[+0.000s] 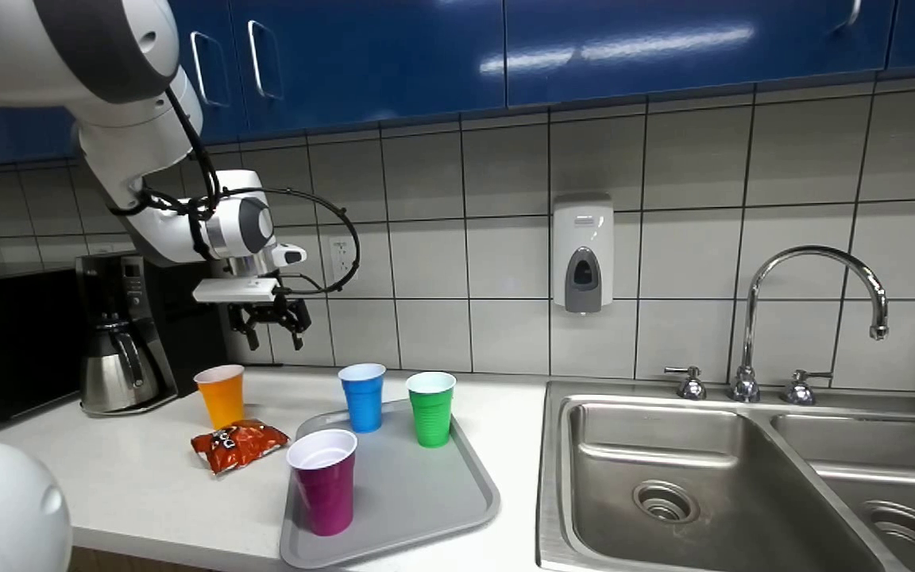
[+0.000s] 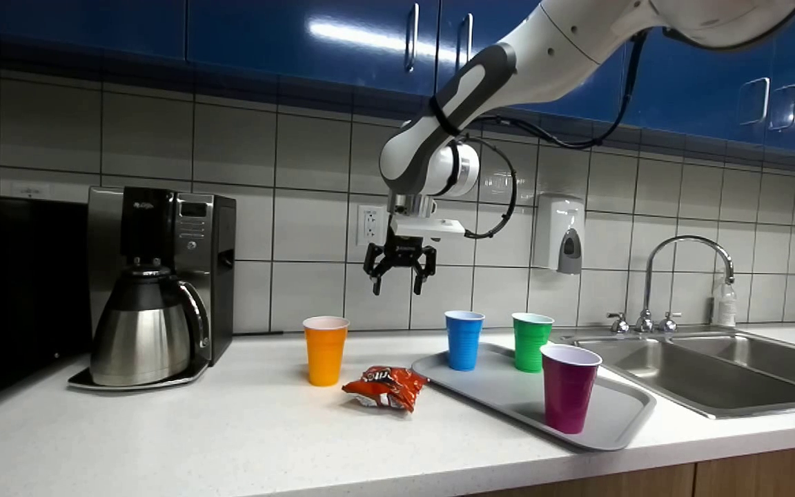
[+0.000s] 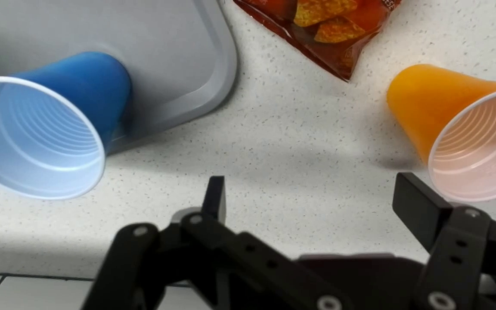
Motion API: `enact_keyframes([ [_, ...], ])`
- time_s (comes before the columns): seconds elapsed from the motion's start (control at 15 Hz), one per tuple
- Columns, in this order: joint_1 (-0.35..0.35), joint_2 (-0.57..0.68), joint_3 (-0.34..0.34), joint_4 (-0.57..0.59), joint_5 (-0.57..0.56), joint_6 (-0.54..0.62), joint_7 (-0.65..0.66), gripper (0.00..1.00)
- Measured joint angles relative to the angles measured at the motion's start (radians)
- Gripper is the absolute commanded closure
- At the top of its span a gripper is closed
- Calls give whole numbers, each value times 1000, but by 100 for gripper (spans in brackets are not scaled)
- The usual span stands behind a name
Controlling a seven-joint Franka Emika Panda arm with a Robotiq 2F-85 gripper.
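Black and released, the gripper hangs in an exterior view above the counter, its fingers well apart with air between. Near it, lower down, the orange cup stands upright on the counter, just behind the red bag. Beside the bag lies the tray, bearing the blue cup and green cup toward its far end, the purple cup nearer. The sink and tap are at right.

In an exterior view the socket shows on the tiles behind the gripper, which hangs above and between the orange cup and the blue cup. A steel pot sits in the coffee maker at left; a bottle stands by the tap.

In the wrist view the gripper enters from the bottom, counter showing between its fingers. At left the blue cup's base rests on the tray near a corner. At right the orange cup is cut by the edge; one finger overlaps its rim in this view, though both exterior views show them apart. Part of the bag lies at the top, just beside the tray.
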Motion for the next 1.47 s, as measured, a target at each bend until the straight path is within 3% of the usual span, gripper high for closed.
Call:
enact_keyframes([
  [1.47,39,88,53,43,0,65,-7,0],
])
